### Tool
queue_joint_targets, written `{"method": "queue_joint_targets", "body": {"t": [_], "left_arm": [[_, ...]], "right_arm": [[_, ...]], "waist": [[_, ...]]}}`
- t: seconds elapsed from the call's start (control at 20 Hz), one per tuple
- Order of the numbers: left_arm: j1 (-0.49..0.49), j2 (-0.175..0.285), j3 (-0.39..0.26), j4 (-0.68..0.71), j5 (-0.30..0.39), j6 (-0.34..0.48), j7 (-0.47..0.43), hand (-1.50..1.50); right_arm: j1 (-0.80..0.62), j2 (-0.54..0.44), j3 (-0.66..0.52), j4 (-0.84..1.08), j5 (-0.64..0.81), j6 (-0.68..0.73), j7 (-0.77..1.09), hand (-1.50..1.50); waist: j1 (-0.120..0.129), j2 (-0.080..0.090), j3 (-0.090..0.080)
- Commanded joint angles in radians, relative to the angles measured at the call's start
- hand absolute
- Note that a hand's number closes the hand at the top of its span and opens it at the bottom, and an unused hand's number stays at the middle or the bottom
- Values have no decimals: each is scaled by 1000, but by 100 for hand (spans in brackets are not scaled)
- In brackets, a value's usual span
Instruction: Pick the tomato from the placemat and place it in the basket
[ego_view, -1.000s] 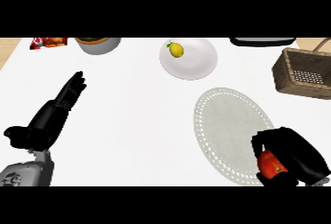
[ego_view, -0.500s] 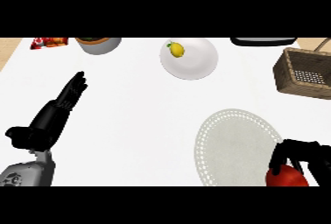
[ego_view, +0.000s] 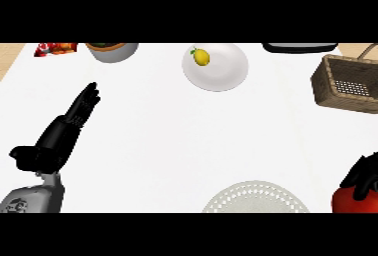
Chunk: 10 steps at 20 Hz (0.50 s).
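Observation:
A red tomato (ego_view: 348, 201) shows at the lower right corner, with my right hand (ego_view: 365, 176) curled over its top. The hand and tomato are right of the round pale placemat (ego_view: 255, 199), only the upper part of which shows at the lower edge. The brown wicker basket (ego_view: 347, 85) stands at the right edge, well above the hand, and holds nothing that I can see. My left hand (ego_view: 65, 130) rests at the left with its fingers straight, holding nothing.
A white plate (ego_view: 216, 67) with a yellow lemon (ego_view: 201, 57) lies at the top centre. A grey bowl (ego_view: 112, 50) and a red packet (ego_view: 56, 48) sit at the top left. A dark object (ego_view: 299, 47) lies at the top right, left of the basket.
The view has not shifted, but the placemat sits lower. My right hand with the tomato has moved right, off the placemat. The left hand has kept its pose.

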Motion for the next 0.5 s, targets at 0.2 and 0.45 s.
{"method": "queue_joint_targets", "body": {"t": [0.2,0.45], "left_arm": [[3,-20,-18,19,-10,5,-3,0],[-14,-24,-34,-4,-10,-5,7,0]], "right_arm": [[-251,-180,-221,-130,-219,6,361,150],[-546,-351,-255,40,-301,-62,623,150]], "waist": [[0,0,0],[30,5,1]]}}
